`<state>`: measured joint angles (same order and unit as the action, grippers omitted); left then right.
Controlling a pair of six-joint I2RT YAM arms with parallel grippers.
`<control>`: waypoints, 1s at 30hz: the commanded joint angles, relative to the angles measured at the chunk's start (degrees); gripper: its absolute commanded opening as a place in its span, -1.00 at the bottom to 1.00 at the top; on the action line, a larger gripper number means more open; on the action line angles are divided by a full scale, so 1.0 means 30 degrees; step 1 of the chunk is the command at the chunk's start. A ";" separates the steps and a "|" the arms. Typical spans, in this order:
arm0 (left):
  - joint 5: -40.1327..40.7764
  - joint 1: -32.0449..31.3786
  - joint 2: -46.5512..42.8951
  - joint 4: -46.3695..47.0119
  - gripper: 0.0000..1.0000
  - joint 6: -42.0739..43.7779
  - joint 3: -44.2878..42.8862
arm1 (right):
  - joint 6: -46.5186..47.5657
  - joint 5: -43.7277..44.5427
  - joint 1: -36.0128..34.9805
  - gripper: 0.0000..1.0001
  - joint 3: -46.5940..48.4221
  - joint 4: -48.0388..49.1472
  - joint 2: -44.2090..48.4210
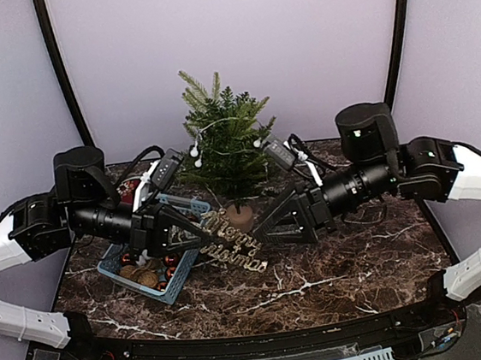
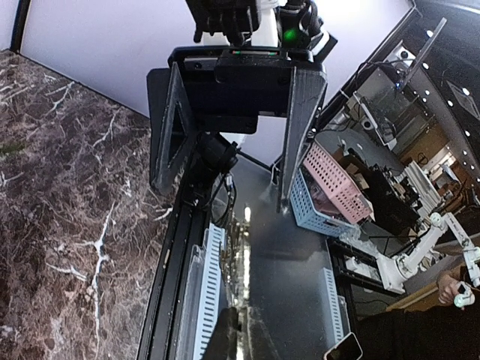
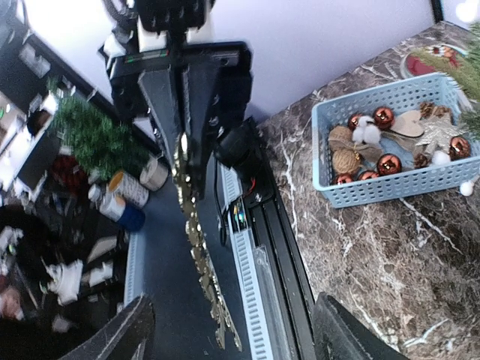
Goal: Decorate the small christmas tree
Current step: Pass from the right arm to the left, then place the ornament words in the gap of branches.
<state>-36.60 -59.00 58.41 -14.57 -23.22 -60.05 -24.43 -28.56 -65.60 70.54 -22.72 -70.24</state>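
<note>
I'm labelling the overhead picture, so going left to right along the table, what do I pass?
Blue basket of ornaments → left arm's fingers → gold "Merry Christmas" sign → right arm's fingers. The small christmas tree stands behind the sign.

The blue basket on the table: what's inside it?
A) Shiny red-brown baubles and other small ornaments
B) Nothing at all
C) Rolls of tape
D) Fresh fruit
A: the right wrist view shows the blue basket holding glossy red-brown baubles, white fluffy balls and pale wooden-looking ornaments; the overhead view shows the same basket left of the small christmas tree.
</note>
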 commanded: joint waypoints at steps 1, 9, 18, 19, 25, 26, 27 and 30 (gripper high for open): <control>0.1969 0.0068 -0.0828 0.5082 -1.00 -0.1049 0.1264 | -0.2858 0.3318 0.0104 0.60 -0.3637 0.6831 0.1994; 0.3428 0.0067 -0.1131 0.8827 -1.00 -0.2113 0.3044 | -0.5105 0.3354 -0.0513 0.62 -0.7289 1.3666 0.2825; 0.3902 0.0068 -0.1543 1.0302 -1.00 -0.3123 0.4438 | -0.4782 0.3883 -0.1035 -0.10 -0.7079 1.4653 0.2171; 0.3964 0.0068 -0.1659 1.0590 -1.00 -0.3303 0.4726 | -0.4821 0.4035 -0.1042 -0.26 -0.7079 1.4721 0.2095; 0.4535 0.0068 -0.1811 1.1651 -1.00 -0.3803 0.5600 | -0.5081 0.4425 -0.1144 -0.64 -0.7043 1.4926 0.1514; 0.4559 0.0068 -0.1793 1.1769 -1.00 -0.3883 0.5683 | -0.5116 0.4491 -0.1158 -0.64 -0.7038 1.4920 0.1449; 0.4613 0.0068 -0.1758 1.1953 -1.00 -0.3901 0.5716 | -0.5150 0.4580 -0.1185 -0.65 -0.7044 1.4919 0.1386; 0.4813 0.0068 -0.1747 1.2211 -1.00 -0.3938 0.5889 | -0.5122 0.5297 -0.1188 -0.67 -0.7183 1.4970 0.1465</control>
<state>-23.55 -58.98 54.04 17.76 -34.17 -43.31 -39.59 -15.57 -68.64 48.75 18.96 -66.08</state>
